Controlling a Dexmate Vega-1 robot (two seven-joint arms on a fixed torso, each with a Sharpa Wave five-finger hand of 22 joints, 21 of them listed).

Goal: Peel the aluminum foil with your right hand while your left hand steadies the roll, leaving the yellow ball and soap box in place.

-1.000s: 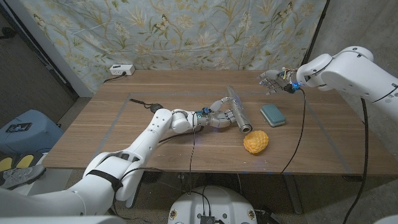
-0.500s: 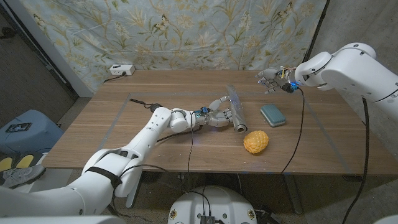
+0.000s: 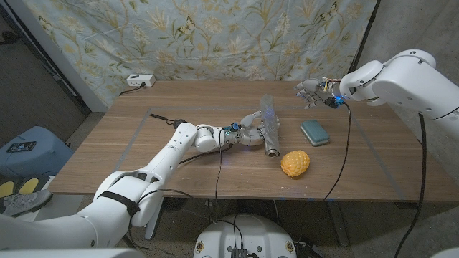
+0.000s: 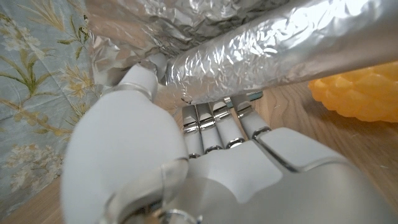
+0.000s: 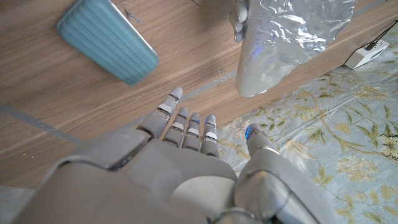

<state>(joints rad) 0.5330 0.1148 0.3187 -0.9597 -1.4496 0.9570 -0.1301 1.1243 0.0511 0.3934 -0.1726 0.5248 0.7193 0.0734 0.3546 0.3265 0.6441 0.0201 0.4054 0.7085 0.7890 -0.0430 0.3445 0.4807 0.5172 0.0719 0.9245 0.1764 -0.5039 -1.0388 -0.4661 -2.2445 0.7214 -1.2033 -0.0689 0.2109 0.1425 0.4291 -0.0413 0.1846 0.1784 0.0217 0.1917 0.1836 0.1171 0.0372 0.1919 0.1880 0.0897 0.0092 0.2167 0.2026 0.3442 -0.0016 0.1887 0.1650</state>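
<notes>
The aluminium foil roll (image 3: pixel 270 135) is held above the table's middle, a loose sheet of foil (image 3: pixel 267 106) rising from its far end. My left hand (image 3: pixel 251 133) grips the roll from the left; in the left wrist view its fingers (image 4: pixel 214 118) reach under the foil roll (image 4: pixel 280 43) and the thumb presses beside it. The yellow ball (image 3: pixel 295 163) sits just right of the roll's near end, also seen as the yellow ball (image 4: pixel 354 93). The teal soap box (image 3: pixel 314 132) lies further right. My right hand (image 3: pixel 310 93) hovers open above the far right, apart from the foil sheet (image 5: pixel 286 37) and soap box (image 5: pixel 109 40).
A white power strip (image 3: pixel 140 80) lies at the table's back left edge. A small black object with a cord (image 3: pixel 163 117) sits left of my left arm. A black cable (image 3: pixel 346 154) hangs from my right arm across the table's right side. A floral curtain hangs behind.
The roll's near end has swung left, away from the yellow ball, in my left hand's grip. The right hand has barely moved.
</notes>
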